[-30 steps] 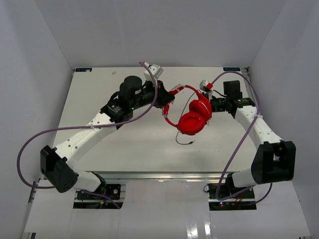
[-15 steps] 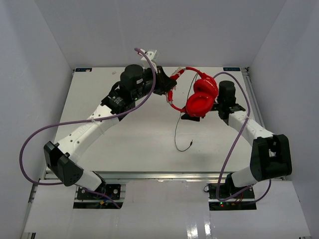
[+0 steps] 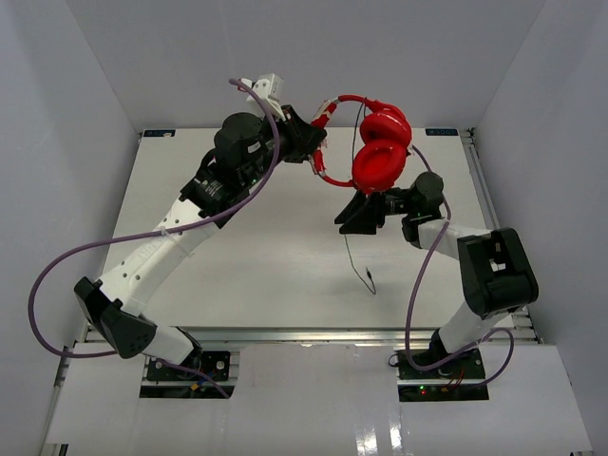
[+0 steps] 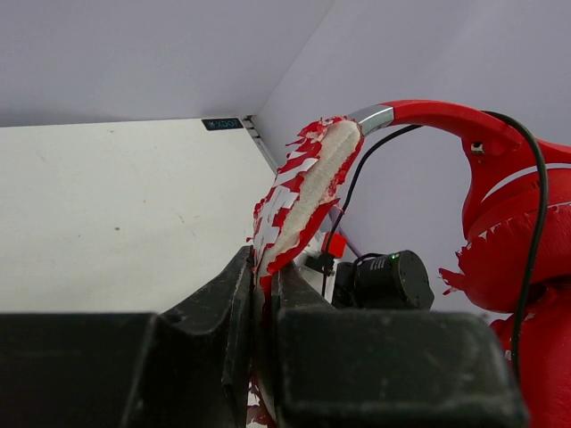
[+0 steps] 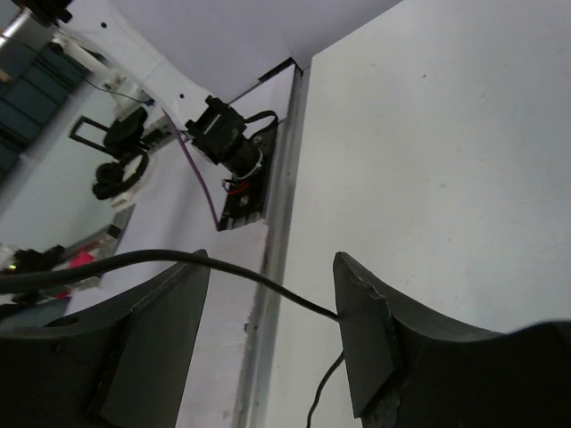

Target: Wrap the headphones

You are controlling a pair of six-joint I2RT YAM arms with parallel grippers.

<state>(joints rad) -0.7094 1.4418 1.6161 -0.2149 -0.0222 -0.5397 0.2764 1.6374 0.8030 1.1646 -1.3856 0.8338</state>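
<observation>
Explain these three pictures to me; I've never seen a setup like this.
Two robot arms are bolted at the near edge of a white table, and each ends in a two-finger gripper. The wide picture looks down from above and behind the arms. The other two pictures come from a small camera on each wrist. The left gripper is clamped on the padded headband of the red headphones and holds them up off the table. Their thin dark cable hangs down toward the table. The right gripper is open below the cups. The cable runs across the gap between its fingers and is not pinched.
</observation>
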